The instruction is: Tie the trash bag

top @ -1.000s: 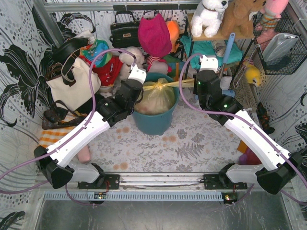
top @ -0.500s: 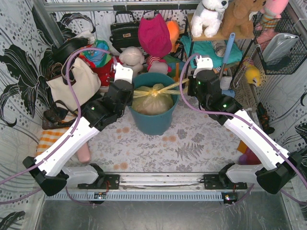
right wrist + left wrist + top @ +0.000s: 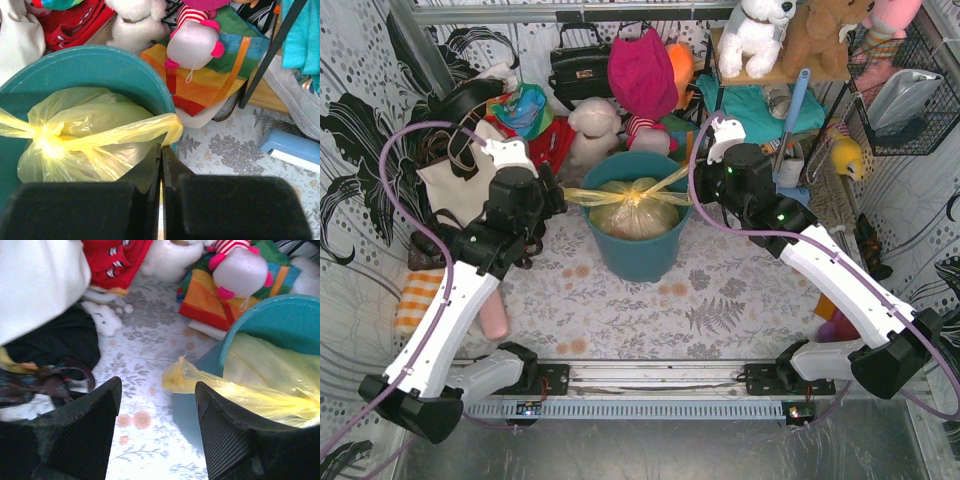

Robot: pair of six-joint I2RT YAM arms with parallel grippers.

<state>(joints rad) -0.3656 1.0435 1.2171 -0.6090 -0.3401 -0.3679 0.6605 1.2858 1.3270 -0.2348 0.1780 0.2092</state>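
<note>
your left gripper (image 3: 552, 196) stands open beside the left rim of the teal bin (image 3: 640, 255), holding nothing. in the left wrist view its fingers (image 3: 85, 430) are spread wide, and the loose tip of the left flap (image 3: 175, 380) hangs out past the bin's rim in the gap ahead of them, touching neither finger.

your right gripper (image 3: 700, 185) is clenched at the bin's right rear rim. in the right wrist view its two fingers (image 3: 200, 210) are pressed flat together, and the right flap (image 3: 130, 131) runs from the knot straight to their tips, where its end curls over. a thin yellow sliver shows in the seam between the fingers, so the flap looks pinched there.

the trash bag (image 3: 635, 210) sits inside the teal bin, which stands on the patterned table (image 3: 720, 300) between your two arms. its two flaps cross in a knot (image 3: 638, 196) on top of the bag. one flap reaches left over the rim towards your left gripper and the other slants up and right to your right gripper. pale crumpled contents show through the yellow plastic.

a cream tote bag (image 3: 460, 185) lies behind your left arm, and soft toys (image 3: 595, 120) crowd the space behind the bin.
</note>
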